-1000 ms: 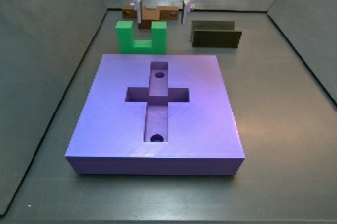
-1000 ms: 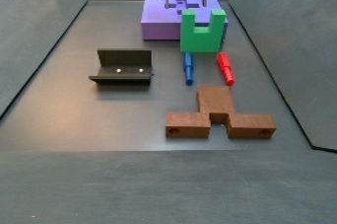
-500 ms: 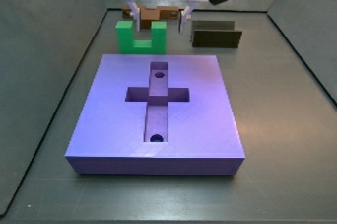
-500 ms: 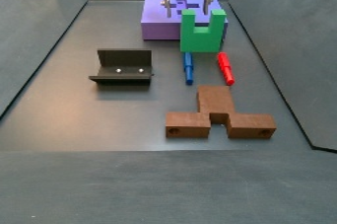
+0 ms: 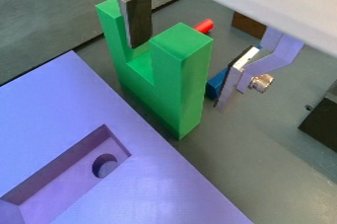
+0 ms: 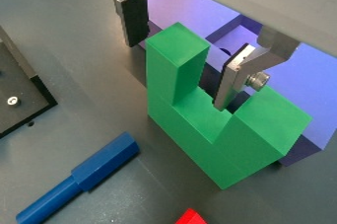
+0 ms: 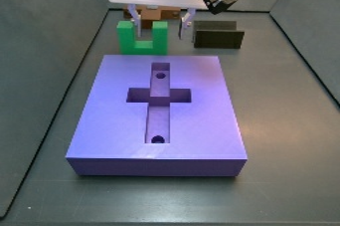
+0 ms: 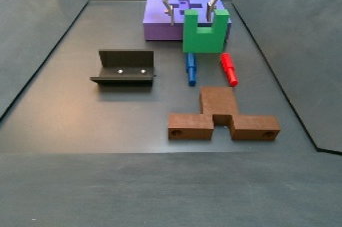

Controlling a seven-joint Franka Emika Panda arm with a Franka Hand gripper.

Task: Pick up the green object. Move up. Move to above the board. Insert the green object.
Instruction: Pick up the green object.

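One green object point(image 6: 218, 119) — open gripper point(image 6: 184, 45) straddling a prong.

the gripper point(image 6: 184, 45) hangs over the green object point(image 6: 218, 119), one finger point(image 6: 130, 16) outside a prong, the other finger point(image 6: 237, 73) down in the slot between the prongs (not touching, as far as a wrist view shows). the green object stands upright on the floor point(image 8: 80, 121) just beside the board point(image 7: 162, 111). in a side view, two pegs point(image 8: 210, 69) lie before it, the fixture point(image 8: 123, 68) to their left, and the brown block point(image 8: 223, 117) nearest the camera.
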